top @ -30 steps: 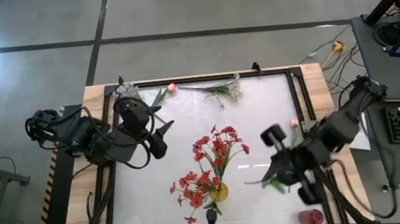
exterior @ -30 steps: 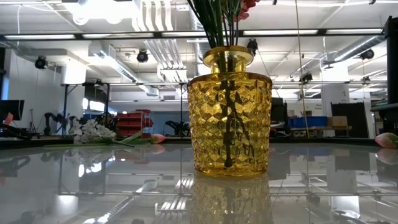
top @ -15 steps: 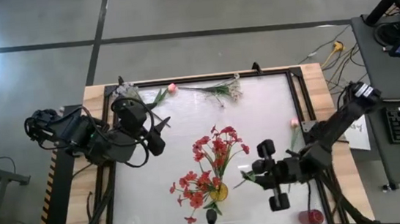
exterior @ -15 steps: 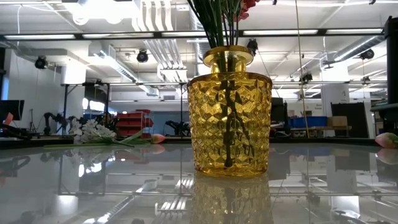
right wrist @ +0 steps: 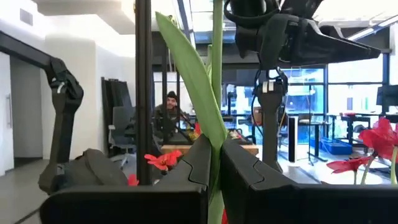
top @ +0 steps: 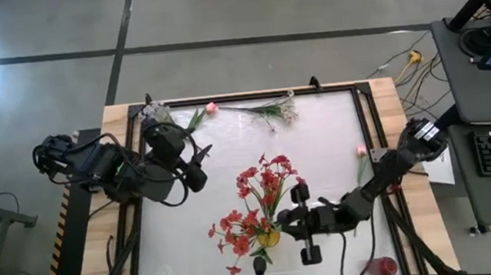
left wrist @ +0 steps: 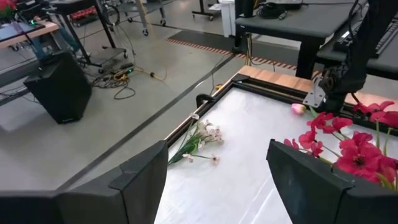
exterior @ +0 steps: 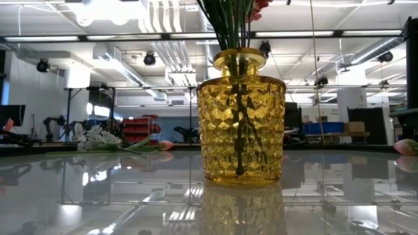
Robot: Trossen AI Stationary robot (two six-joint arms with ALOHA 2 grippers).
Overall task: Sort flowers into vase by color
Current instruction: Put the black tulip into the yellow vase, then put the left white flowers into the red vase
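Observation:
A yellow glass vase (top: 269,236) (exterior: 240,124) stands near the table's near edge and holds red flowers (top: 264,185) by their green stems. My right gripper (top: 285,227) (right wrist: 214,154) hovers just right of the vase, shut on a green flower stem whose blossom is out of view. My left gripper (top: 198,167) (left wrist: 214,180) waits open over the table's left part. A white spray (top: 272,110) (left wrist: 200,138) and a pink bud (top: 211,107) lie by the far edge. Another pink bud (top: 361,152) lies at the right. My right gripper pinches the green stem (right wrist: 216,112) between its two fingers, with the stem lying across them. A long green leaf (right wrist: 189,74) rises beside the stem. The stem runs out of the wrist view at both ends, so its blossom and its lower end do not show.
White blooms (top: 154,110) (exterior: 98,138) lie at the far left corner. A red cup (top: 382,266) stands at the near right corner, and a dark object (top: 259,265) sits just in front of the vase. A person shows in the room beyond, in the right wrist view.
My right gripper has travelled from the table's near right part toward the left, carrying the green stem, and now stands beside the yellow vase. The arm has stretched out low across the table. My left gripper has barely shifted.

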